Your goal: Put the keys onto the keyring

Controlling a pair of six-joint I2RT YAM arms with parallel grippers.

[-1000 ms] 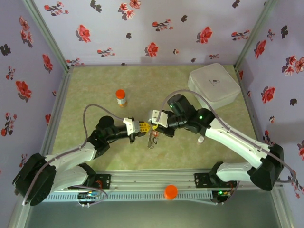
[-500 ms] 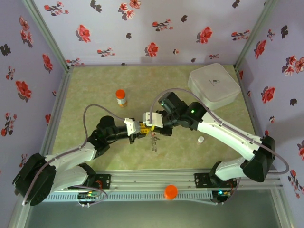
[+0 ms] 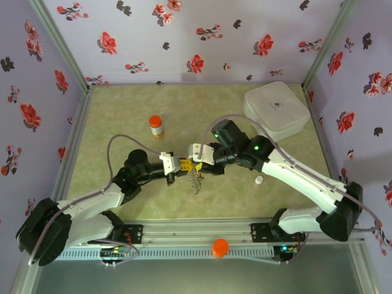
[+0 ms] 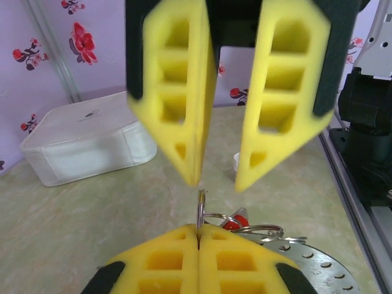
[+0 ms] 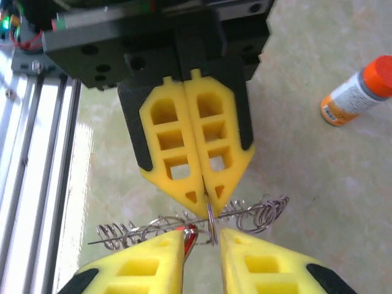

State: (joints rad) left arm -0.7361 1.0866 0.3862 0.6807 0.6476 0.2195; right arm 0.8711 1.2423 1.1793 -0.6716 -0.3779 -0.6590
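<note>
My left gripper (image 4: 198, 228) is shut on the keyring (image 4: 201, 208), a thin silvery split ring standing on edge between its yellow pads. From the ring hangs a key with a red tag (image 5: 188, 236), tangled with a wire carrying small silver coils (image 5: 263, 211). My right gripper (image 5: 202, 242) is open, one fingertip on each side of the keyring (image 5: 209, 217), nose to nose with the left gripper (image 5: 202, 193). In the top view the two grippers meet at mid-table (image 3: 191, 163) and the bundle of keys (image 3: 197, 179) dangles below them.
An orange-capped bottle (image 3: 156, 126) stands at the back left. A white box (image 3: 275, 110) sits at the back right. A small white cap (image 3: 259, 180) lies by the right arm. A flat grey perforated metal disc (image 4: 318, 263) shows beside the left fingers.
My right gripper was shut and has now opened around the ring. The right arm swung left, then eased back. The left gripper stays shut on the ring.
</note>
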